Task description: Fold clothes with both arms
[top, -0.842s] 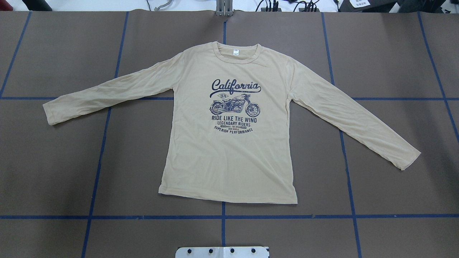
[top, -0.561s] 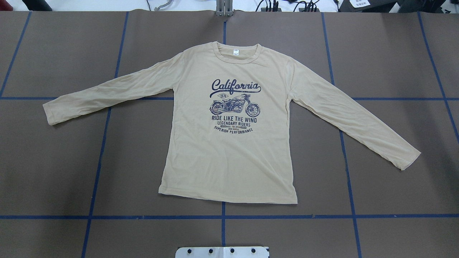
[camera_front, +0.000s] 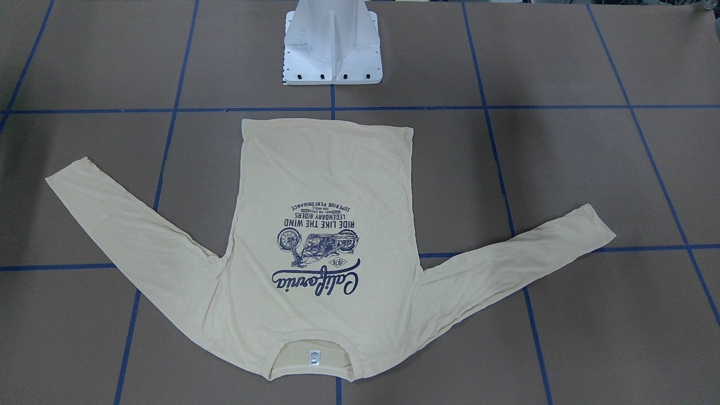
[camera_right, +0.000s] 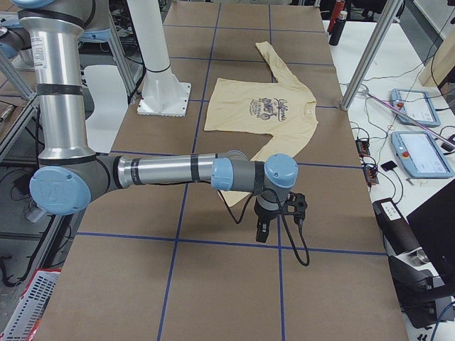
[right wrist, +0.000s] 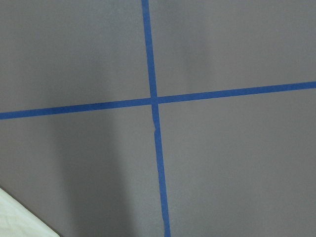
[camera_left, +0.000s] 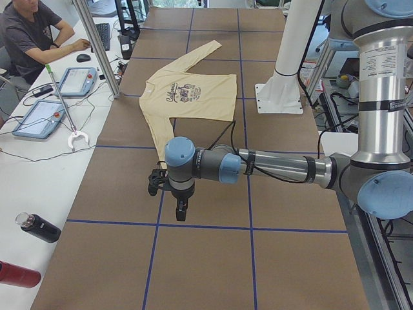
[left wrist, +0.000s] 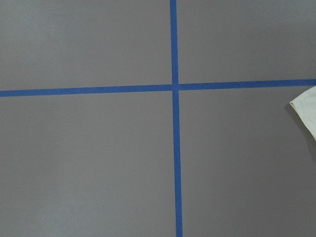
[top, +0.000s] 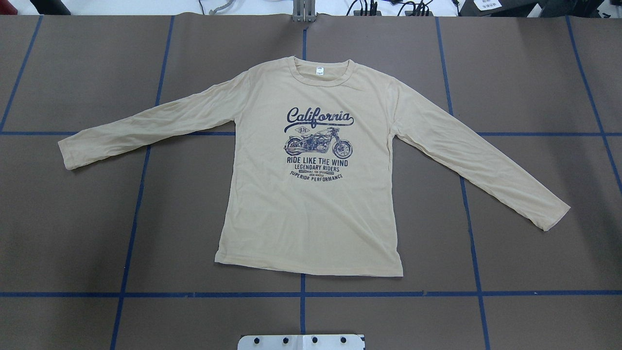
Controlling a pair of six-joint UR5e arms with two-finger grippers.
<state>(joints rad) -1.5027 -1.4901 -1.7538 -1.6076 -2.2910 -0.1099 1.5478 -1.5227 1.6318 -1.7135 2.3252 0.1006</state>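
Observation:
The clothes are one cream-yellow long-sleeved T-shirt (top: 311, 214) lying flat and print up on the brown table, both sleeves spread, collar away from the robot base. It also shows as the T-shirt (camera_front: 326, 169). Neither arm appears in the overhead or front views. In the left side view the left gripper (camera_left: 182, 210) points down just past the left cuff. In the right side view the right gripper (camera_right: 261, 232) points down beyond the right cuff. I cannot tell whether either is open or shut. A cuff corner (left wrist: 306, 111) edges into the left wrist view, and cloth (right wrist: 15, 219) into the right wrist view.
Blue tape lines (top: 301, 294) grid the table. The white pedestal base (camera_front: 332, 45) stands behind the shirt's hem. A person (camera_left: 32, 32) sits at a side desk with control tablets (camera_left: 77, 81). Bottles (camera_left: 39, 227) lie by the near table end.

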